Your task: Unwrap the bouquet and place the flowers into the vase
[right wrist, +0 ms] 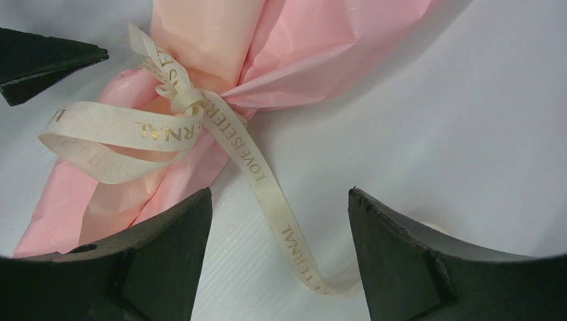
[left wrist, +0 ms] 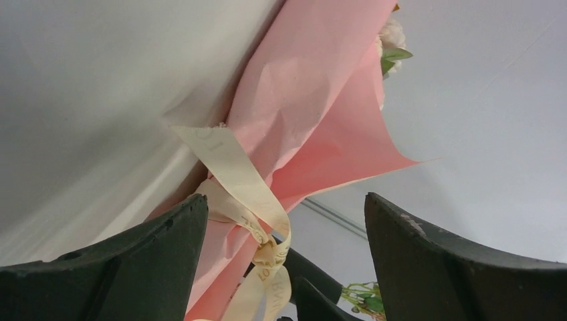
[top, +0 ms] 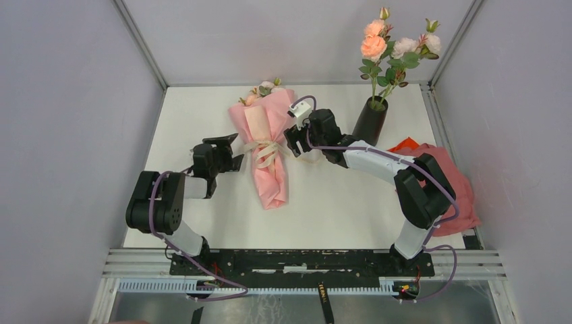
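Unwrapping in hand, judging by the knot: cone-shaped bouquet of light pink wrapping paper (top: 268,145) flat on the white surface (top: 337,202) between the 2 arms, narrow end toward the near edge, small roses (top: 264,88) peeping from the far, wide end, cream ribbon bow (top: 264,150) still tied around the waist. Left fingers (top: 233,152) spread wide just beside the bow, clamped on nothing; right fingers (top: 291,138) apart on the other side, a loose ribbon tail on the surface between them — not pinched. Small matte black vase (top: 370,121) upright far right, already holding several pink, peach and cream roses (top: 394,47). Next, probably: close on a ribbon tail and pull outward to slip the knot, other fingers pinning the paper.
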Robot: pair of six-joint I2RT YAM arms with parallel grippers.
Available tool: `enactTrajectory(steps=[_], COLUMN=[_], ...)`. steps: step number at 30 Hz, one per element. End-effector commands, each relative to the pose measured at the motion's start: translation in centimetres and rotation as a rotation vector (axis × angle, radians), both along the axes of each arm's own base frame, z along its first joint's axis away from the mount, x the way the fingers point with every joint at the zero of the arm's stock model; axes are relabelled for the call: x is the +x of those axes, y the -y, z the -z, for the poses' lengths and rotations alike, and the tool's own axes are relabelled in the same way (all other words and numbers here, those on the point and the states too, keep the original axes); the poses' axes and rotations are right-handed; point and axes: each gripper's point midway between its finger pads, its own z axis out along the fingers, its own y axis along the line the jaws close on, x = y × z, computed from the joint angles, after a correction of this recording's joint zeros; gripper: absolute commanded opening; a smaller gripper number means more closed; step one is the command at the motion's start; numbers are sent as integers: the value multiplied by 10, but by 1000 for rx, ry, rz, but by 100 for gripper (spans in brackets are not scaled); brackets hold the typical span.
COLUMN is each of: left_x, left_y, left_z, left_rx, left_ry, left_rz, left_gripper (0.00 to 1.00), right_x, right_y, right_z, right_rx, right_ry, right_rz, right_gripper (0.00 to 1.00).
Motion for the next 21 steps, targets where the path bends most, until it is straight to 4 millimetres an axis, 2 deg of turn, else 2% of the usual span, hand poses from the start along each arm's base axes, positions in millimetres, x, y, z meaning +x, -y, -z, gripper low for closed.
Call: enactTrajectory(steps=[1,7,14,21], left_x=[-2,3,16,27], left_y=[-2,-7,-8,14], left_z=[15,35,39,51], left_rx=[71,132,172,154], left_ry=[-69,-114,-114,-121], left_rz=[20,-7,-51,-41], left_gripper=[90,89,89,89], right_x=[4,4,3,5], right_y=[0,1,2,8], right_z=[-18,-18,-20,-23], right_rx=[25,23,21,6], right_ry=[48,50,54,67], right_rz=[8,12,14,32], right_gripper=[80,80,80,80])
